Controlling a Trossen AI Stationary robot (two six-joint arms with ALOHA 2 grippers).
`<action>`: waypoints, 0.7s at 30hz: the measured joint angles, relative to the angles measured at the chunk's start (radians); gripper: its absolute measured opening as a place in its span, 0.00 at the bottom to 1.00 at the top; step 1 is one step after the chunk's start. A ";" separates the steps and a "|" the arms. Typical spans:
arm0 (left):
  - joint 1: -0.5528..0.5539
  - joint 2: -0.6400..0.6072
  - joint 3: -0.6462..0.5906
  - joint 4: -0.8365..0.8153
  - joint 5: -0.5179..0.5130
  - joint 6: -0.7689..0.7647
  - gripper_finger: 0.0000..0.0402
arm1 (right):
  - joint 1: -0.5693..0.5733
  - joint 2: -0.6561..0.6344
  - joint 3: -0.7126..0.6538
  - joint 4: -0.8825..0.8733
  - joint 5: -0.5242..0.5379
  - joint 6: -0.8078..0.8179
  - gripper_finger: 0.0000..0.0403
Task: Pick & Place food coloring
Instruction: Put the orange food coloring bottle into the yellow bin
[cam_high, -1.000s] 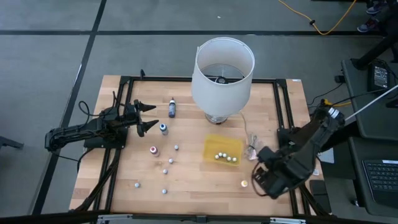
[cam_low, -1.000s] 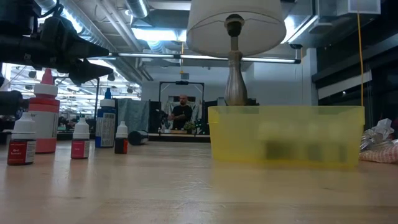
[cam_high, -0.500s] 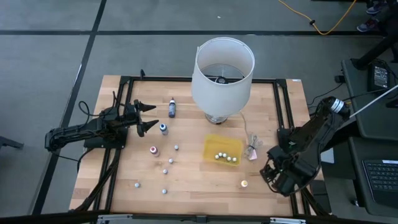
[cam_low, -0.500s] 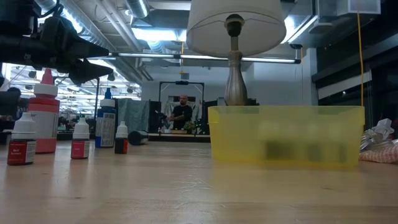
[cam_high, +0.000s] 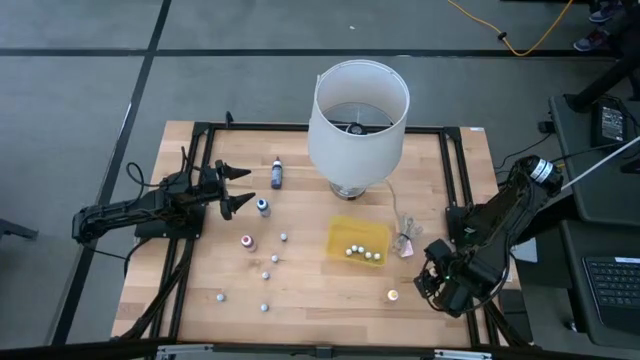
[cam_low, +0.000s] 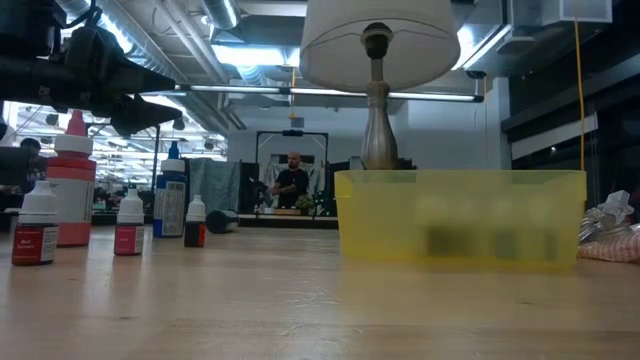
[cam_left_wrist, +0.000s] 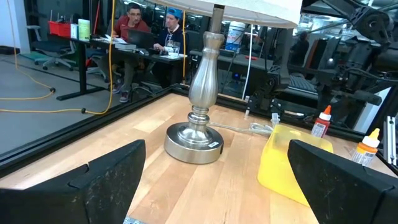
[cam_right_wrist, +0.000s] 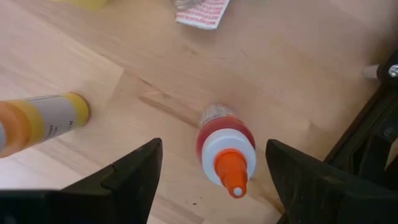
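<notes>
We see a wooden counter (cam_high: 310, 290) carrying a white-shaded lamp (cam_high: 357, 112) and a yellow tray (cam_high: 357, 243). Our right tool (cam_right_wrist: 211, 171) hangs released over an orange-tipped red food coloring (cam_right_wrist: 225, 144) at the near right; our left tool (cam_high: 236, 188) waits released, far left. No label reads clearly.
</notes>
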 joint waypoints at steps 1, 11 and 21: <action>0.000 0.000 0.000 0.000 0.000 0.000 0.97 | 0.000 0.000 0.000 0.000 0.000 0.000 0.71; 0.000 0.000 0.000 0.000 0.000 0.000 0.97 | 0.000 0.000 0.000 0.000 -0.010 -0.002 0.59; 0.000 0.000 0.000 0.000 0.000 0.000 0.97 | 0.000 0.000 0.000 -0.002 -0.035 -0.005 0.40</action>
